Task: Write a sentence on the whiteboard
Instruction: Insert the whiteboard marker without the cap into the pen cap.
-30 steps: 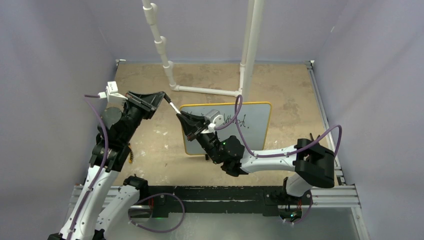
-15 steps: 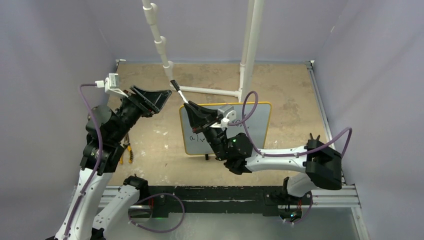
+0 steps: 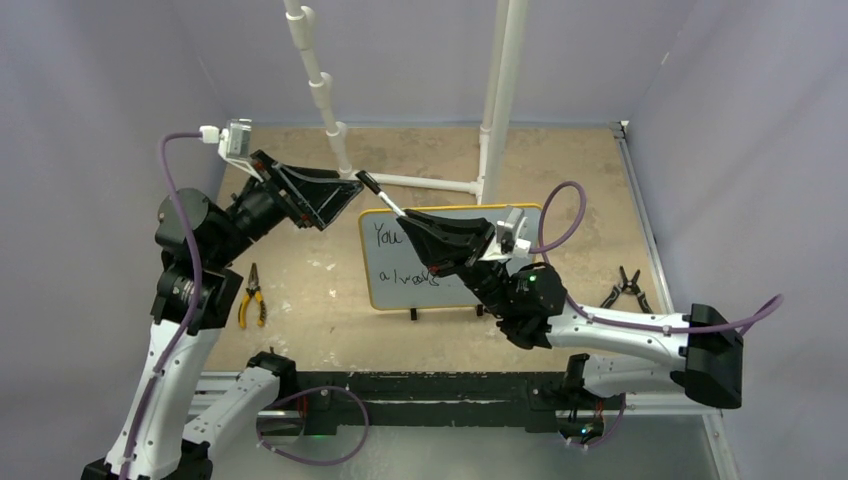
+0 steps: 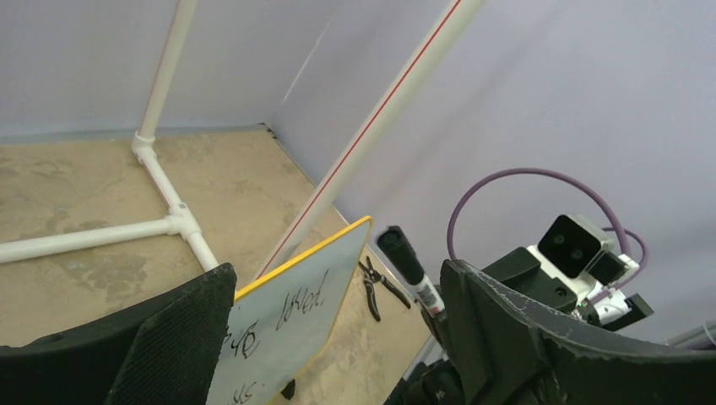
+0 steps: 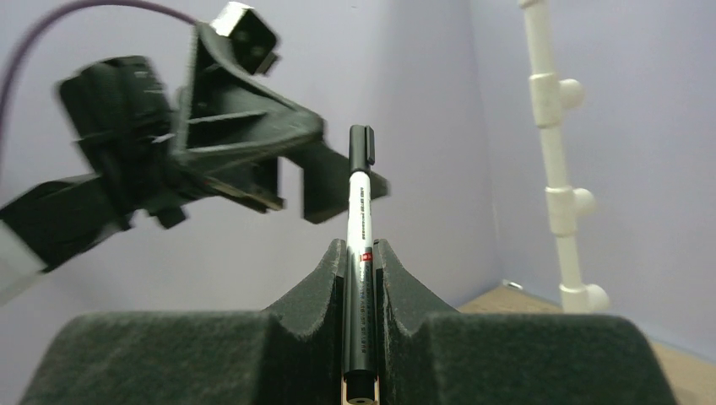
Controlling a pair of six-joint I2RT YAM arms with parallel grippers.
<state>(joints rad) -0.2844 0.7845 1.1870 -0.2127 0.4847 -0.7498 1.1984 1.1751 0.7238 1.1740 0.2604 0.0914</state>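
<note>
Yellow-framed whiteboard point(image 3: 395, 257) stands mid-frame, its sentence point(image 3: 392, 240) seemingly complete. At its upper-left corner the right gripper point(image 3: 410, 218) clenches the marker point(image 3: 385, 198). The left gripper point(image 3: 343, 205) gapes, holding nothing, by the cap point(image 3: 366, 182). Move the left gripper onto the cap and close on it.

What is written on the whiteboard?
On the whiteboard, handwriting: "You" above, "always" below. From above, the right gripper, shut on a marker, covers the rest of the top line. The left wrist view shows roughly "loved".

Left hand point(image 3: 342, 205) spread wide, raised, facing right hand point(image 3: 412, 218), which pinches a marker point(image 3: 380, 195), seemingly tilted upward.
</note>
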